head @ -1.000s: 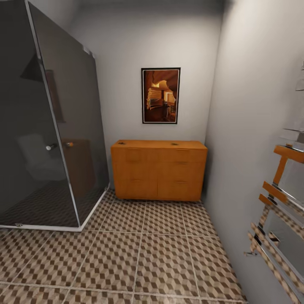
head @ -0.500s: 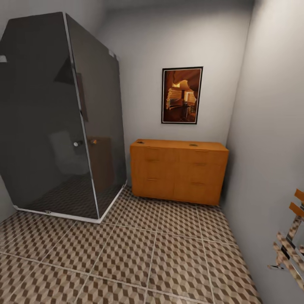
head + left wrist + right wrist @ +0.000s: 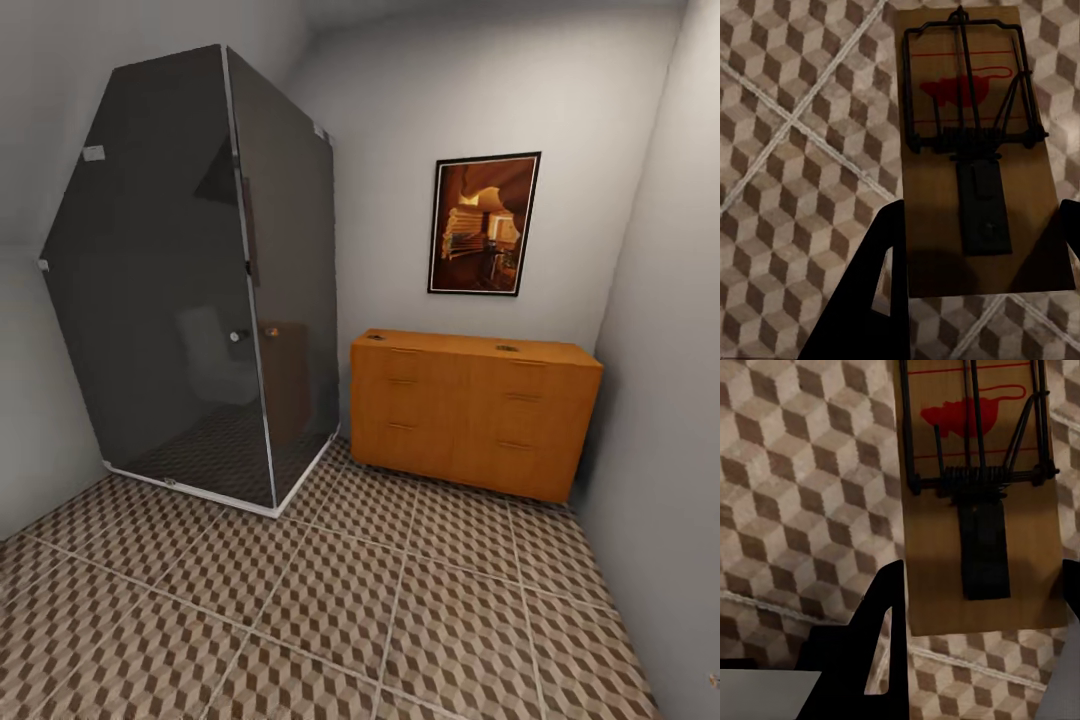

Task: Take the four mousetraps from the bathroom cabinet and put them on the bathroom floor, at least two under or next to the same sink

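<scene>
Head view takes in the corner of the bathroom: the orange-brown cabinet point(image 3: 474, 413) stands against the far wall under a framed picture point(image 3: 484, 224), with a dark glass shower cubicle point(image 3: 205, 280) to its left and the bathroom floor point(image 3: 300, 610) spreading toward us. Two small dark items sit on the cabinet's top, too small to make out.

Left wrist view shows the left gripper point(image 3: 979, 262) with its dark fingers point(image 3: 881, 277) closed against the near end of a mousetrap point(image 3: 971, 142); the wooden board reaches out beyond the fingertips, metal bar and red mouse print facing the camera, above the patterned tiles.

Right wrist view shows the right gripper point(image 3: 982, 607) likewise clamped on a second mousetrap point(image 3: 979, 495), board extending past its fingers point(image 3: 881, 630) over the floor.
</scene>
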Robot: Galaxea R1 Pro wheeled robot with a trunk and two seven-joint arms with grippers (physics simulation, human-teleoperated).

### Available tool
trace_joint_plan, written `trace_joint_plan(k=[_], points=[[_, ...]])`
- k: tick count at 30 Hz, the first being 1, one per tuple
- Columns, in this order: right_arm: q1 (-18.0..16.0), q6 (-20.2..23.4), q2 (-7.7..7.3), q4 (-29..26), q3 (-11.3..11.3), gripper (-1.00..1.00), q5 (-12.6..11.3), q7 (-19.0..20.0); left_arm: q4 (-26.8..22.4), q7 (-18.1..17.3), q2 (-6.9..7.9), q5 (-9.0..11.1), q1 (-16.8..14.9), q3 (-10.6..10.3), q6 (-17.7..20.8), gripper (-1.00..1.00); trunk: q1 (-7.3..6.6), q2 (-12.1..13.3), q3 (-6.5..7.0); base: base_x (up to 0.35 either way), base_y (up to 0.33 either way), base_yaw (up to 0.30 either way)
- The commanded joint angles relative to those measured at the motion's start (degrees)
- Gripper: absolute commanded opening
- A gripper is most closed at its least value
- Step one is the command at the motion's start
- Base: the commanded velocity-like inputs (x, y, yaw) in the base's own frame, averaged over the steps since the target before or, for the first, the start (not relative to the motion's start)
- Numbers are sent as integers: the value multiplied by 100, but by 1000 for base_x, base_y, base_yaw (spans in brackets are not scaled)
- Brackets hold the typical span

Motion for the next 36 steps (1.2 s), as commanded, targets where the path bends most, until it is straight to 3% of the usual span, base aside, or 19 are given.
trace_joint_plan(k=[1, 13, 36], points=[[-5, 11, 2, 4, 52, -100, -70, -1, 5, 28, -5, 23, -5, -25, -21, -100, -1, -3, -6, 0, 0, 267], [-5, 9, 10, 4, 49, -100, -70, -43, -3, 28, 94, 6, -5, -43, -21, -100, -1, -3, -1, 0, 0, 214], [-5, 50, 75, 4, 53, -100, -69, -74, -3, 28, 103, 8, -5, -47, -24, -100, -1, -3, -1, 0, 0, 286]])
